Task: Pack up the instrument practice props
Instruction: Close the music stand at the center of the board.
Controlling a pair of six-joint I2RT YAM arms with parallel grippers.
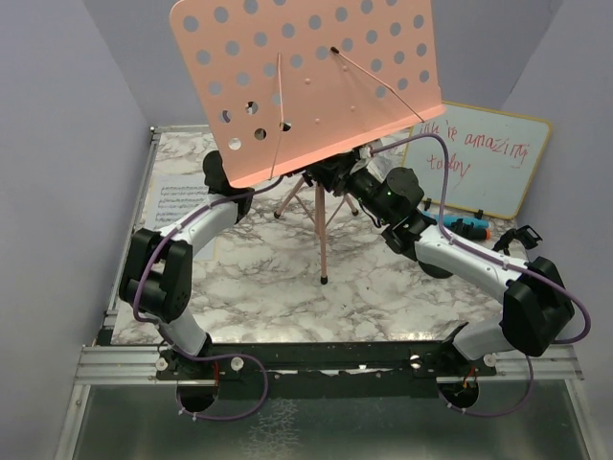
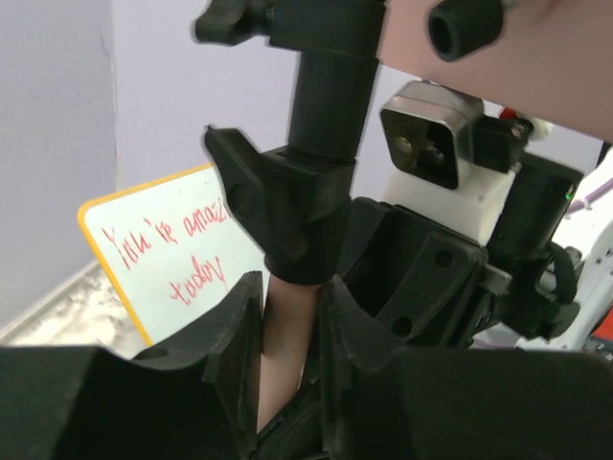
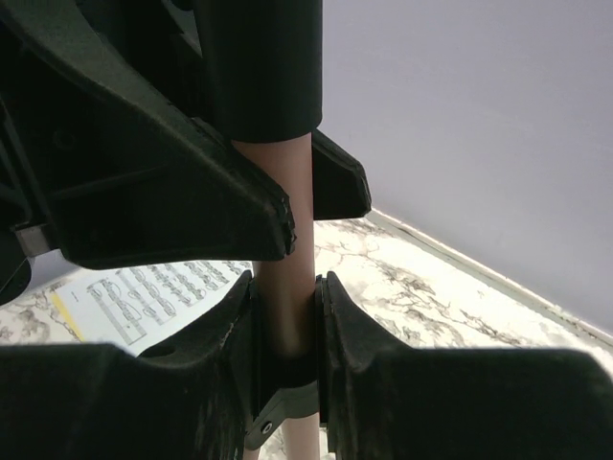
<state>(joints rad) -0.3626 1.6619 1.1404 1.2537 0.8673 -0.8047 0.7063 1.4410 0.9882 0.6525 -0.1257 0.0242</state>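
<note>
The pink perforated music rack (image 1: 316,77) stands mid-table on its tripod legs, with its thin pole (image 1: 321,230) upright. My left gripper (image 2: 292,287) is shut on that pink pole (image 2: 287,335) just below the black clamp collar (image 2: 306,192). From the other side, my right gripper (image 3: 284,283) is shut on the same pole (image 3: 283,192) under the rack's desk. In the top view the desk hides both sets of fingers. Printed sheet-music pages (image 1: 177,201) lie flat at the left edge of the table. A blue microphone (image 1: 466,228) lies at the right, behind my right arm.
A wood-framed whiteboard (image 1: 479,158) with red writing leans against the back right wall. The rack's splayed tripod legs (image 1: 287,201) spread over the marble table (image 1: 259,278). Purple walls close in on the left, back and right.
</note>
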